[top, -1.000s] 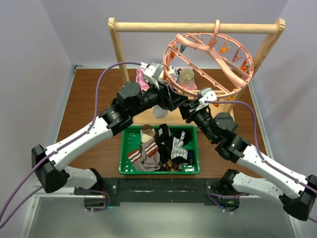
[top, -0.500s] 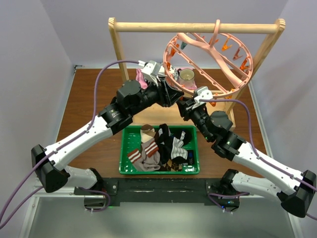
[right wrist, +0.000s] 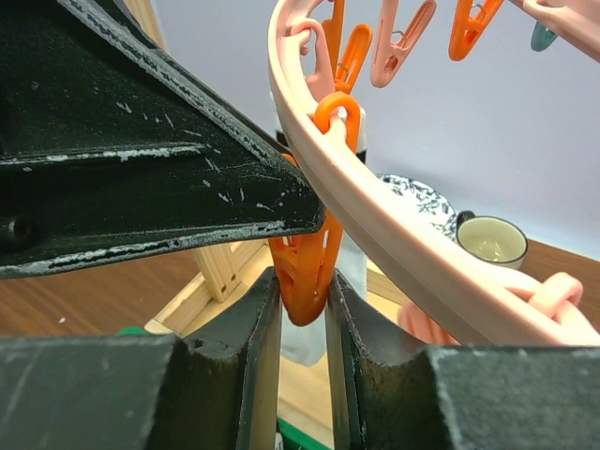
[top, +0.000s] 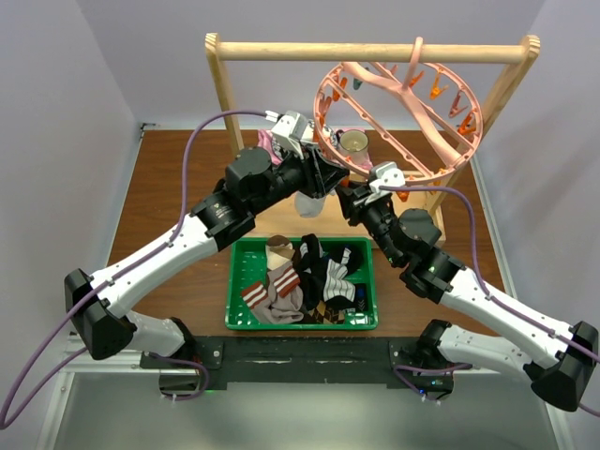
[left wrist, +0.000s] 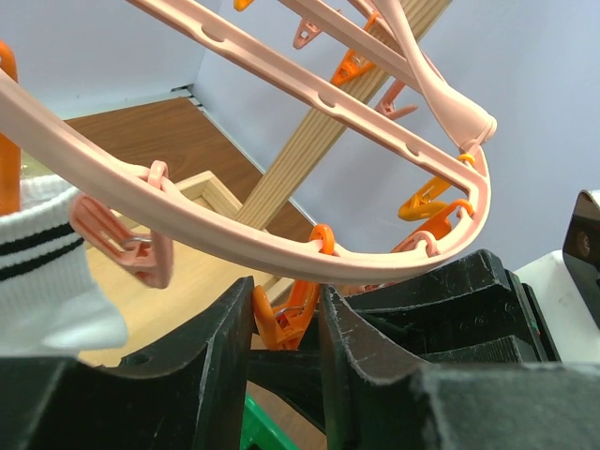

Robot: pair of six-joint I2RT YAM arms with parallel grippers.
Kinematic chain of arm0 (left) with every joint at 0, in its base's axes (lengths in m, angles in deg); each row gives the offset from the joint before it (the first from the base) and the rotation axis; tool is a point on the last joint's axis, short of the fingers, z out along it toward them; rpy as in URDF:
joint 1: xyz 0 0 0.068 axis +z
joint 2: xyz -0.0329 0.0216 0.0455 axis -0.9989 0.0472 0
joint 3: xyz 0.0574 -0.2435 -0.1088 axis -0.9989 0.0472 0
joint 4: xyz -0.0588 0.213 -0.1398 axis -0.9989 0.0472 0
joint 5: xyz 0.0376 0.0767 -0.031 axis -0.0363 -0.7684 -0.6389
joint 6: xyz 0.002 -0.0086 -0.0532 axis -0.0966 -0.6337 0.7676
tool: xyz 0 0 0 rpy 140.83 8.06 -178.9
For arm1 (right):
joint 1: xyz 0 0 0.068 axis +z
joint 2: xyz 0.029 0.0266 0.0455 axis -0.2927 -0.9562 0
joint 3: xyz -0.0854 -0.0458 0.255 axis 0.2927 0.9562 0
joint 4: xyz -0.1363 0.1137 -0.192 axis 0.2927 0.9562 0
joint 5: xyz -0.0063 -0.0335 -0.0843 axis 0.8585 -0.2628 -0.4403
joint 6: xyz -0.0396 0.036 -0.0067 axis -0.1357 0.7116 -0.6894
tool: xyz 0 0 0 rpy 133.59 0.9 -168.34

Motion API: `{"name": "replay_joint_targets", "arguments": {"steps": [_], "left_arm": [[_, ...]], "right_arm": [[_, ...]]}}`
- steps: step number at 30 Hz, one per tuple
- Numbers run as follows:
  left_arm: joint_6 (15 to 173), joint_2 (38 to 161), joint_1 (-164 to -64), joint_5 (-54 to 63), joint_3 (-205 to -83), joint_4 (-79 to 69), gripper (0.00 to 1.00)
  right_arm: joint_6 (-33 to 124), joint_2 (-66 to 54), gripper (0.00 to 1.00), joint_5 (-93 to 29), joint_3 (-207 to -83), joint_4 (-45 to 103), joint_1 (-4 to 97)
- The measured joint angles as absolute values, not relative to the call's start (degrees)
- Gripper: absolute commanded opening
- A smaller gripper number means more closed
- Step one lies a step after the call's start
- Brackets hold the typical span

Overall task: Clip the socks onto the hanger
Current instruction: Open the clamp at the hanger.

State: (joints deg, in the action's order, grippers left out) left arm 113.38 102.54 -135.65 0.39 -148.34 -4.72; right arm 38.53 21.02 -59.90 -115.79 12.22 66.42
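Right pincer [right wrist: 302, 281] is clenched on an orange clip [right wrist: 305, 258], which hangs by its loop from the near-left rim of the hanger [top: 417, 105]. Left pincer [left wrist: 284, 292] is at the same part of the rim. Its jaws stand narrow at both sides of an orange clip and press on it. I cannot tell if both pincers hold the same clip. The two pincers are very near to each other, the left one just to the left of the right one.

The hanger is the round pink ring with spokes. It hangs tilted by its hook on the top bar of the wooden rack [top: 375, 52], at the far right of the tabletop [top: 178, 187]. A white sock with black stripes [top: 309, 202] hangs under the near-left rim, just beside a pale pink clip [left wrist: 127, 246]; what holds it I cannot see. The other socks [top: 300, 281] lie in a heap inside the green basket [top: 300, 324], near the arm bases, well apart from the hanger. A small cup [top: 353, 142] stands on the tabletop behind the ring.
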Motion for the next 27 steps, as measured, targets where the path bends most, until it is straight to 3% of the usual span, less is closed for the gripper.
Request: {"name": "replay_joint_targets", "arguments": {"steps": [3,9,27], "left_arm": [[113.34,102.65,-135.65,0.39,-148.58,-4.37,0.13],[113.31,102.74,-135.67,0.44,-148.78,-3.94,0.06],[112.83,102.74,-135.67,0.7,-148.73,-3.83,0.0]], "right_arm": [[38.53,21.02,0.34,-59.9,-115.79,12.2,66.38],[39.12,21.41,0.48,-59.33,-115.79,12.2,66.47],[36.15,22.83,0.45,-59.42,-116.28,11.96,66.49]]}}
